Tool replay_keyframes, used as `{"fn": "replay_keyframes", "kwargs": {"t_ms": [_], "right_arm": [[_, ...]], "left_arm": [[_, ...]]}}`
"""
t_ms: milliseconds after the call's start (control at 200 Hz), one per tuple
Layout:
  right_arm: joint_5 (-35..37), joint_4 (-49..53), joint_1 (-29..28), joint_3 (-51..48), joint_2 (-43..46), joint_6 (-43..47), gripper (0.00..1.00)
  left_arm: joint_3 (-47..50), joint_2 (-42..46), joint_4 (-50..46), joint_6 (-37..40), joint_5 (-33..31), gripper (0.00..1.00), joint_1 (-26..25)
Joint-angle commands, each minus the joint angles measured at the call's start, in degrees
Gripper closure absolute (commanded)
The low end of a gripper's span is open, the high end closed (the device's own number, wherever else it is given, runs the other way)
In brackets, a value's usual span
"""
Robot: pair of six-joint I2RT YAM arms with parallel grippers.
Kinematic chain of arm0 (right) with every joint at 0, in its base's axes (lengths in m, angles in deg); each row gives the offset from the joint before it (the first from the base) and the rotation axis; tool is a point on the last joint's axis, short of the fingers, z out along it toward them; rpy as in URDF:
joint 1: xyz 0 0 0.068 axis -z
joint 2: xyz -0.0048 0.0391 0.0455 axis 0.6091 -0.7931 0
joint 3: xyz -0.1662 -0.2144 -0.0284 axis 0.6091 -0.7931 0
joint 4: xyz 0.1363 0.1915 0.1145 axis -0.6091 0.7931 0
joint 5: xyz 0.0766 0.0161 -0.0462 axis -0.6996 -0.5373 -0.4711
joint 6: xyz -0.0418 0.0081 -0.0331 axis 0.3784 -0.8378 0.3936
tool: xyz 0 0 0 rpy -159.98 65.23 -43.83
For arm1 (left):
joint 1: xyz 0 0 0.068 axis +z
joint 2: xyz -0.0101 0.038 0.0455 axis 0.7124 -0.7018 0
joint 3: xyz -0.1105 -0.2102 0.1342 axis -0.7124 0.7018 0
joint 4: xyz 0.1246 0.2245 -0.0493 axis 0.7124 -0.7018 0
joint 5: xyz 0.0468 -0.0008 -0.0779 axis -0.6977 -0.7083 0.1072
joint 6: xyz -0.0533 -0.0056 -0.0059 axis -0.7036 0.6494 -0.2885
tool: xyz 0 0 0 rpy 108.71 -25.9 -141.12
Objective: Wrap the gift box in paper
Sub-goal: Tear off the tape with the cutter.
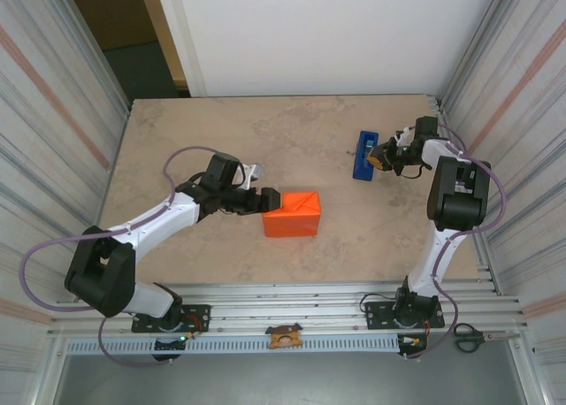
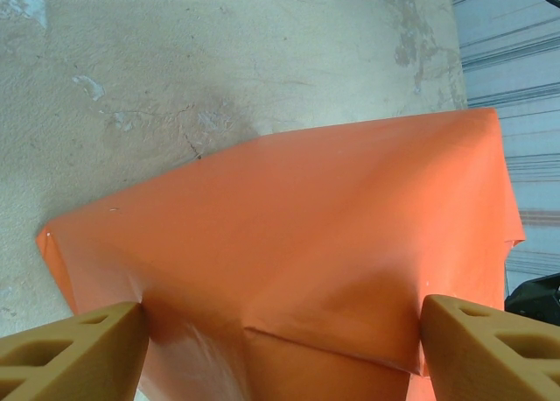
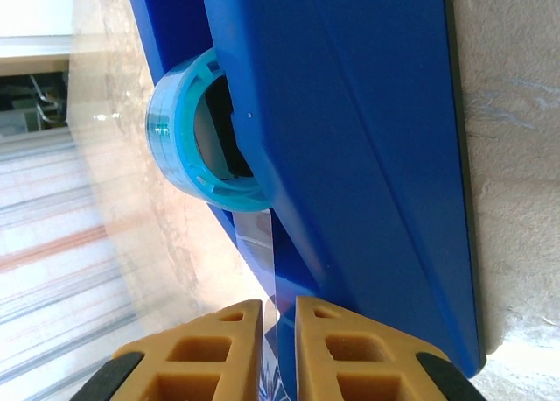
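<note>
Left end effector (image 2: 282, 340) wide, straddling box (image 1: 293, 214): paper (image 2: 297, 226) glossy orange, creased. Right end effector (image 3: 278, 327) narrow around tape (image 3: 258, 243).

- Mottled beige, stone-look tabletop (image 1: 221, 131), evenly lit, with faint pale stains.
- Ribbed translucent side panels (image 1: 53, 95) to left and right, streaked pale red.
- Plain white wall (image 1: 336, 34) behind.
- Dark opening (image 1: 133, 42) at the far left corner.
- Aluminium rails (image 1: 292, 299) along the near edge.

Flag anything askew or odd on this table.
The thin orange paper wrap looks loosely folded: in the left wrist view one pointed corner sticks out sideways over the beige table instead of lying tucked in.
</note>
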Motion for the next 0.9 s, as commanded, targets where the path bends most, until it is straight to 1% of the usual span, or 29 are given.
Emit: {"fn": "replay_keyframes", "kwargs": {"t_ms": [0, 110, 190, 291, 331, 711, 892], "right_arm": [[-1.7, 0.3, 0.1, 0.7, -0.9, 0.0, 0.84], [-1.8, 0.3, 0.1, 0.8, -0.6, 0.0, 0.9], [-1.8, 0.4, 0.1, 1.0, -0.2, -0.1, 0.91], [-2.1, 0.8, 0.1, 1.6, 0.4, -0.2, 0.96], [-2.6, 0.7, 0.1, 1.7, 0.8, -0.5, 1.0], [-7.2, -0.2, 0.1, 3.1, 5.4, -5.6, 1.0], [-8.0, -1.2, -0.2, -1.0, 8.5, -7.6, 1.0]], "left_arm": [[2.0, -1.5, -3.5, 1.4, -0.2, 0.2, -0.1], [2.1, -1.4, -3.4, 1.4, -0.2, 0.2, -0.1], [2.2, -1.4, -3.4, 1.3, -0.2, 0.2, -0.1], [2.1, -1.5, -3.4, 1.4, -0.2, 0.2, -0.1], [2.1, -1.5, -3.5, 1.5, -0.2, 0.2, -0.1], [2.2, -2.0, -3.7, 1.7, -0.4, 0.21, -0.2], [2.3, -2.0, -3.6, 1.5, -0.6, 0.21, -0.2]]}}
